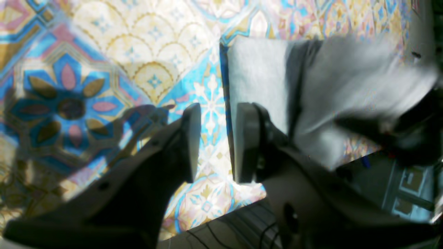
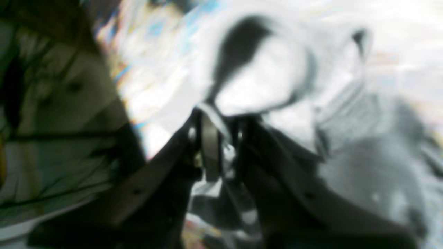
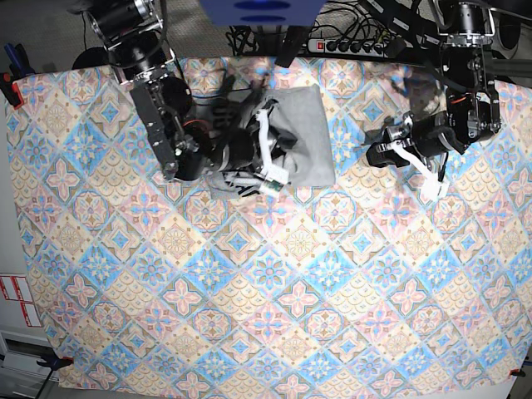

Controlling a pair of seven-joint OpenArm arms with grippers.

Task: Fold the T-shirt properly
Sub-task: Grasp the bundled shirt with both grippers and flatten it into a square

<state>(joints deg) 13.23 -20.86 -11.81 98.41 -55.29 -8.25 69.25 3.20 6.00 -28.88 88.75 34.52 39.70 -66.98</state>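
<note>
The T-shirt (image 3: 301,137) lies as a compact grey bundle near the far edge of the surface (image 3: 249,316), on the patterned tablecloth (image 3: 274,274).

The right pincer (image 3: 270,154) sits over the shirt's middle. In the right wrist view the picture is badly blurred, yet the right pincer (image 2: 216,138) shows its two dark fingers (image 2: 277,162) drawn close together with a strip of pale cloth caught between them. The grey shirt (image 2: 363,138) spreads away beyond the tips and to the right of them, rumpled, with a dark curved shadow or fold above the tips. How firmly the cloth is pinched cannot be told through the blur.

The left pincer (image 3: 434,179) is well apart from the shirt, over bare tablecloth. In the left wrist view the left pincer (image 1: 216,141) has its fingers (image 1: 192,138) parted by a clear gap with only the tablecloth (image 1: 121,52) showing between them; it has hold of nothing. Beyond its right finger and a little ahead lies the shirt (image 1: 256,79), one straight folded edge running almost in line with that finger, the cloth flat there. Farther to the right of the pincer the shirt turns to a blurred grey mass (image 1: 353,90) with a dark shape across it, which is the other arm (image 1: 398,131).
</note>
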